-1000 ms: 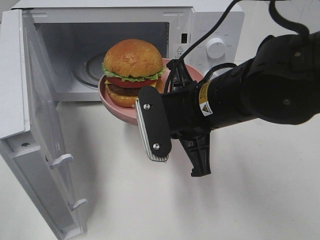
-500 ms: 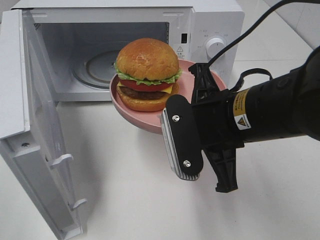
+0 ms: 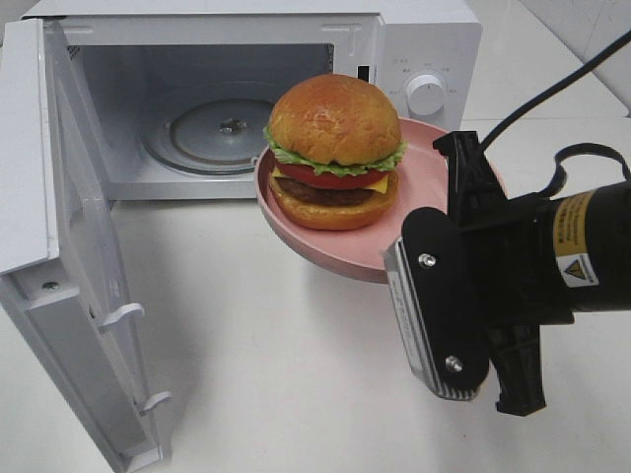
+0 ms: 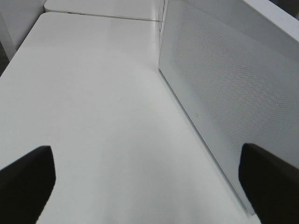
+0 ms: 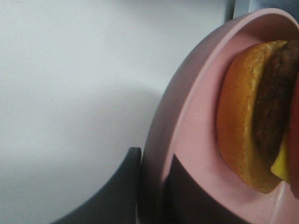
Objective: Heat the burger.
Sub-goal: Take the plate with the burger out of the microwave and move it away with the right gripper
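Note:
The burger [image 3: 335, 148], with a golden bun, lettuce, tomato, cheese and patty, sits upright on a round pink plate [image 3: 340, 258]. My right gripper [image 3: 441, 219] is shut on the plate's right rim and holds it in the air, just in front of and to the right of the microwave's opening. In the right wrist view the plate rim [image 5: 187, 116] sits between the dark fingers [image 5: 117, 196], and the burger [image 5: 247, 121] is close behind. My left gripper [image 4: 149, 196] is open and holds nothing. It is out of the exterior high view.
The white microwave [image 3: 424, 49] stands at the back with its door [image 3: 69, 246] swung wide open to the left. Its glass turntable [image 3: 212, 128] is bare. The left wrist view shows the door's outer face [image 4: 224, 93] and the white table [image 4: 84, 116].
My right gripper has carried the plate and burger to the right and slightly toward the front, away from the microwave's opening. The turntable now shows mostly.

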`<state>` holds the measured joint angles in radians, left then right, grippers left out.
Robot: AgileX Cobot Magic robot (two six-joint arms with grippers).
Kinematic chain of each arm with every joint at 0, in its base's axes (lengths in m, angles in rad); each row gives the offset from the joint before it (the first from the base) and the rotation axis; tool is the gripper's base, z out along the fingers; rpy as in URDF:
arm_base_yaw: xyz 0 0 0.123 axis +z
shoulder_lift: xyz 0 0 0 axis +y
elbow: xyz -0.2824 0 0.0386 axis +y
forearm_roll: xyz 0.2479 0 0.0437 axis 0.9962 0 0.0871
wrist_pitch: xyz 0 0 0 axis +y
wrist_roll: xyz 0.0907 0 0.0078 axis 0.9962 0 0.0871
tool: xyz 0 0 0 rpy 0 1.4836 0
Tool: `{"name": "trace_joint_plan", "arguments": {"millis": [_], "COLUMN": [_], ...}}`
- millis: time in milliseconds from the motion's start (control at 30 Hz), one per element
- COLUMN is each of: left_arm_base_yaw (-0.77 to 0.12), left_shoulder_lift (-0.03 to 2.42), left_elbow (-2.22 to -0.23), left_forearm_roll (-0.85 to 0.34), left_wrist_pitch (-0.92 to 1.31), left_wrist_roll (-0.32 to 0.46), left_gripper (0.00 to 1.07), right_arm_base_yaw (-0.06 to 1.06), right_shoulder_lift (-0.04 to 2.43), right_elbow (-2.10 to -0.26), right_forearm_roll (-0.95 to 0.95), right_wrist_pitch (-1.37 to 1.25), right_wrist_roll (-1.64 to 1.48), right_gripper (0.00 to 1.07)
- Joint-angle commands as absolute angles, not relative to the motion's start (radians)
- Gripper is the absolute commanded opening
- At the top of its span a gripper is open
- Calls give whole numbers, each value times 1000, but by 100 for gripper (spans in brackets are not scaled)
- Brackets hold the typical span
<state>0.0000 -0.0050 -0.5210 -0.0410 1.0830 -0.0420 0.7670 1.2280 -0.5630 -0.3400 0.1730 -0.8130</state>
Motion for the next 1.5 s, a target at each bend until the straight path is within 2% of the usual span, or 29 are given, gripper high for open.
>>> {"name": "trace_joint_plan", "arguments": {"millis": [33, 867, 1500], "left_arm_base_yaw": [1, 1, 1], "left_shoulder_lift": [-10, -10, -10], "left_elbow": [-520, -520, -520], "left_forearm_roll": [-46, -46, -46], "left_wrist_pitch": [1069, 1069, 1069], "left_wrist_roll": [-41, -41, -41], "left_gripper": [100, 100, 100], "right_arm_base_yaw": [771, 771, 771], "right_shoulder_lift": [1181, 859, 694], "right_elbow": [-557, -470, -470], "right_forearm_roll": [-376, -440, -615], "right_wrist_pitch": [143, 398, 662], "right_wrist_roll": [-814, -723, -423], "right_gripper": [0, 0, 0]}}
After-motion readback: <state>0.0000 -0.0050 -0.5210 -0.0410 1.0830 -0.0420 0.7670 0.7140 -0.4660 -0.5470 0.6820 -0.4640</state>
